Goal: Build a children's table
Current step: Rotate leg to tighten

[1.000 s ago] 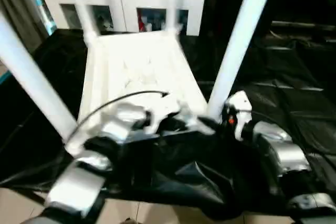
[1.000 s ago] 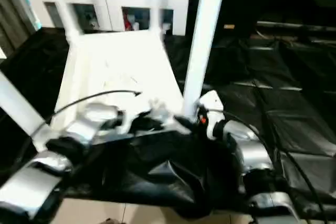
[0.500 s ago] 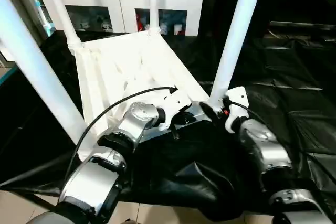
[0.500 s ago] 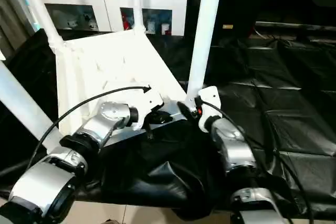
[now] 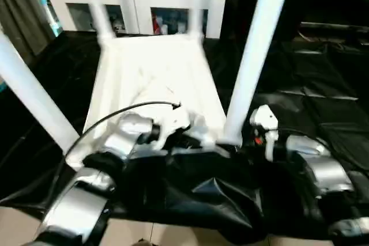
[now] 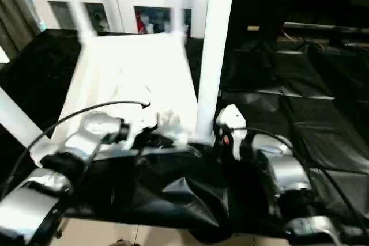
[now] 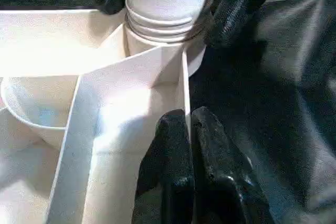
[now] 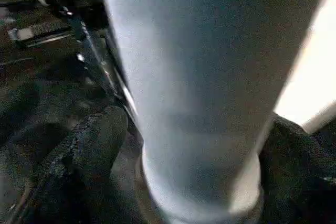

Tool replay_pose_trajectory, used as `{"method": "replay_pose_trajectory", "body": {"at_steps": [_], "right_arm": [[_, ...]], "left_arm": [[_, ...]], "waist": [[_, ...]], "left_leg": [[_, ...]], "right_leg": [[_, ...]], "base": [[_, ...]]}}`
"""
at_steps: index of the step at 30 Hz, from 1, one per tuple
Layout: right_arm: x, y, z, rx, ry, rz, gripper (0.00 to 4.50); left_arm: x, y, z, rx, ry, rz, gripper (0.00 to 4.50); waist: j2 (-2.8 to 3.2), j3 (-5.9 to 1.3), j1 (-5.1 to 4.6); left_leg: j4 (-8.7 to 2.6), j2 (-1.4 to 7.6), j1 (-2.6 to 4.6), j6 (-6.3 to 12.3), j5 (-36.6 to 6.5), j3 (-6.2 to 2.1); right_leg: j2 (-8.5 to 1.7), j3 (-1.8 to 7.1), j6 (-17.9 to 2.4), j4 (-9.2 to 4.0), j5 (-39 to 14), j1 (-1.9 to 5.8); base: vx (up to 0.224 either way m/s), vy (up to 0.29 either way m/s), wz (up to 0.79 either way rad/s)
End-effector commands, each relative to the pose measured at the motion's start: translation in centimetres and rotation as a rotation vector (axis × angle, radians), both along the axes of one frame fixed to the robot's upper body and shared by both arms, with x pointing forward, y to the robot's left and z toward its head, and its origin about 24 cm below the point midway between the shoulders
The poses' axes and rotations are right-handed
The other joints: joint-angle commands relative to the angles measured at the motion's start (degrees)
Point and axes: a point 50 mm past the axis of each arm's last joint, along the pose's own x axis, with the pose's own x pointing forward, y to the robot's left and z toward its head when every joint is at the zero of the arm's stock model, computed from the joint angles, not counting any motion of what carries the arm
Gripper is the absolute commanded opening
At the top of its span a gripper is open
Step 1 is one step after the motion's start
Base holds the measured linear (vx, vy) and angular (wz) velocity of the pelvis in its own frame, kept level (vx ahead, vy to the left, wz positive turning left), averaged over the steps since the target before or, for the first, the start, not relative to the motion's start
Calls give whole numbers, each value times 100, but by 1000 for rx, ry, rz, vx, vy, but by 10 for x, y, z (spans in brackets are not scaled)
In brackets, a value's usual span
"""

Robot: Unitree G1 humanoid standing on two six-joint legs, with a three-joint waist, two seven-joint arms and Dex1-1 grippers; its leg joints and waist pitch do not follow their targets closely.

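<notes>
All four legs of the children's table (image 5: 155, 84) run off the top or left edge, upper ends unseen. Head views smeared; contents behind the cabinet (image 5: 173, 4) glass doors unreadable. My right pincer (image 8: 184, 182) straddles the near-right leg (image 5: 253, 56); contact undeterminable.

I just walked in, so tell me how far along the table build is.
The white plastic table top lies upside down with four white tube legs standing in its corners. The right gripper straddles the near right leg at its socket; the left gripper, shut, pinches the outer rim. Left: flipping it upright.
</notes>
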Motion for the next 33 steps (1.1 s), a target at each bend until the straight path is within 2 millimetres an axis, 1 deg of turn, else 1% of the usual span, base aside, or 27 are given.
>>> {"method": "replay_pose_trajectory", "body": {"at_steps": [1,2,4,6,7,9,12,16,17,18,19,20,21,22,23,24,25,27,28,29,30,32,33], "right_arm": [[-2,1,2,8,9,32,371],[-3,1,2,11,21,39,354],[-4,2,1,16,33,48,354],[-4,3,1,18,36,52,320],[-4,3,1,21,40,56,312],[-6,5,0,24,49,66,303],[-9,6,-3,30,66,74,280],[-11,6,-7,57,87,43,276],[-8,7,-12,57,88,-26,276],[-5,7,-17,48,85,-103,276],[-4,7,-18,45,84,-124,275],[-1,8,-23,32,80,-196,275],[5,10,-31,12,78,-321,275],[8,12,-34,5,81,-380,275],[10,13,-36,2,84,-414,275],[13,15,-39,-3,89,-473,275],[18,20,-42,-3,100,-569,275],[21,27,-43,6,111,-621,274],[24,39,-43,6,105,-651,274],[25,44,-42,6,99,-649,274],[26,49,-41,10,85,-637,274],[27,54,-39,19,66,-627,274],[27,55,-39,17,55,-622,274]], "left_arm": [[-2,-6,9,-80,-16,-48,0],[-3,-5,9,-82,-11,-56,0],[-4,-4,9,-81,-11,-61,0],[-4,-4,9,-81,-12,-62,0],[-4,-4,9,-82,-11,-63,0],[-5,-4,9,-83,-8,-65,0],[-6,-4,8,-83,-9,-61,0],[-2,-6,9,-102,-18,-4,0],[2,-8,9,-96,-35,46,0],[7,-11,9,-91,-49,101,0],[8,-11,10,-91,-52,116,0],[12,-14,10,-92,-65,169,0],[19,-21,11,-99,-91,259,0],[21,-26,11,-96,-100,295,0],[22,-29,10,-93,-105,310,0],[23,-34,9,-88,-108,334,0],[24,-43,8,-87,-105,365,0],[24,-51,8,-90,-104,385,0],[23,-63,8,-82,-117,396,0],[23,-67,8,-78,-124,393,0],[22,-70,8,-75,-130,385,0],[21,-73,8,-73,-132,380,0],[21,-74,8,-74,-132,379,0]], "waist": [[-124,-323,-9],[-125,-323,0],[-120,-336,27],[-118,-345,36],[-116,-348,40],[-128,-342,39],[-124,-339,49],[-127,-341,53],[-127,-340,53],[-137,-330,42],[-130,-322,29],[-131,-316,8],[-132,-314,1],[-142,-296,-53],[-147,-292,-79],[-150,-283,-106],[-96,-281,-141],[-124,-295,-160],[-101,-299,-175],[-107,-295,-181],[-107,-315,-167],[-102,-311,-151],[-74,-315,-142]], "left_leg": [[-384,263,116,544,-1093,-85],[-383,263,118,544,-1054,-82],[-369,257,122,559,-926,-79],[-360,260,121,582,-848,-78],[-357,259,121,592,-830,-78],[-356,252,118,604,-844,-75],[-362,255,117,576,-877,-80],[-362,257,120,561,-884,-80],[-361,255,119,558,-883,-81],[-368,249,113,517,-928,-82],[-375,244,119,480,-981,-81],[-384,233,126,381,-1133,-84],[-397,239,140,311,-1188,-97],[-434,218,135,103,-1377,-124],[-438,212,138,79,-1422,-118],[-439,207,142,80,-1492,-121],[-446,205,152,51,-1536,-128],[-443,198,151,41,-1541,-129],[-445,207,151,60,-1483,-129],[-447,201,145,67,-1478,-125],[-433,197,154,103,-1427,-120],[-431,198,144,176,-1370,-113],[-428,196,144,193,-1353,-115]], "right_leg": [[-242,199,-1474,-389,-565,247],[-238,200,-1466,-385,-533,241],[-233,200,-1482,-363,-372,241],[-231,197,-1508,-339,-204,241],[-234,196,-1515,-336,-165,242],[-233,194,-1514,-342,-196,245],[-241,196,-1465,-355,-339,247],[-241,198,-1453,-354,-350,245],[-236,197,-1455,-354,-358,240],[-240,199,-1429,-367,-446,236],[-240,202,-1407,-383,-557,218],[-255,207,-1350,-418,-842,211],[-260,204,-1318,-430,-981,214],[-261,196,-1176,-470,-1423,228],[-256,205,-1132,-488,-1514,217],[-259,212,-1086,-512,-1619,209],[-259,222,-1066,-517,-1683,192],[-250,215,-1027,-529,-1686,202],[-242,222,-1050,-518,-1506,196],[-230,219,-1044,-524,-1472,194],[-232,219,-1053,-512,-1337,205],[-234,217,-1089,-504,-1164,211],[-240,217,-1104,-498,-1106,217]], "base": [[0,0,0],[0,0,0],[0,0,0],[0,0,0],[0,0,0],[0,0,0],[0,0,0],[0,0,0],[0,0,0],[0,0,0],[0,0,0],[0,0,0],[0,0,0],[0,0,0],[0,0,0],[0,0,0],[0,0,0],[0,0,0],[0,0,0],[0,0,0],[0,0,0],[0,0,0],[0,0,0]]}}
